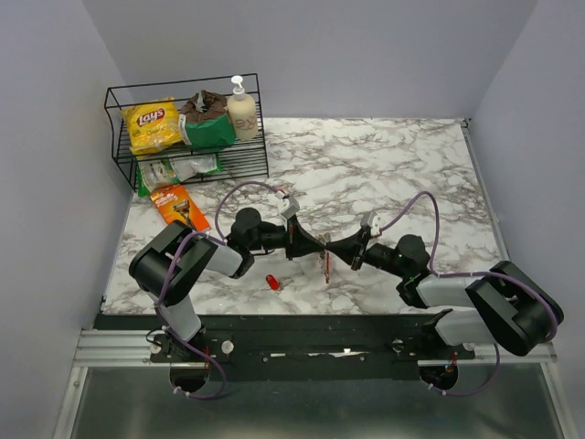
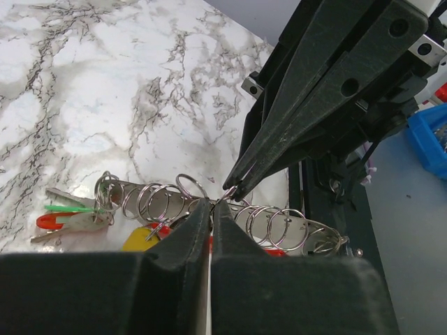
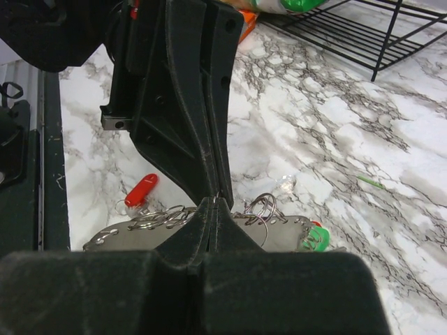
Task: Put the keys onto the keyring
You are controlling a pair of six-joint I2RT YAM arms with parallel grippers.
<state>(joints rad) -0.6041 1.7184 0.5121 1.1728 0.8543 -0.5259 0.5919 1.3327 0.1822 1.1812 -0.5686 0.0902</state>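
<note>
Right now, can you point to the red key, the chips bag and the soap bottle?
red key [image 1: 272, 282], top view, on its red plastic head.
chips bag [image 1: 151, 125], top view, on the yellow front.
soap bottle [image 1: 242, 117], top view, on its pale body.

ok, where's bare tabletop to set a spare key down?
Free: back-right white marble table, from black wire basket to right edge. Crowded: centre, where left gripper and right gripper pinch the red-and-silver keyring, small red-headed key just near-side; orange packet by basket.
</note>
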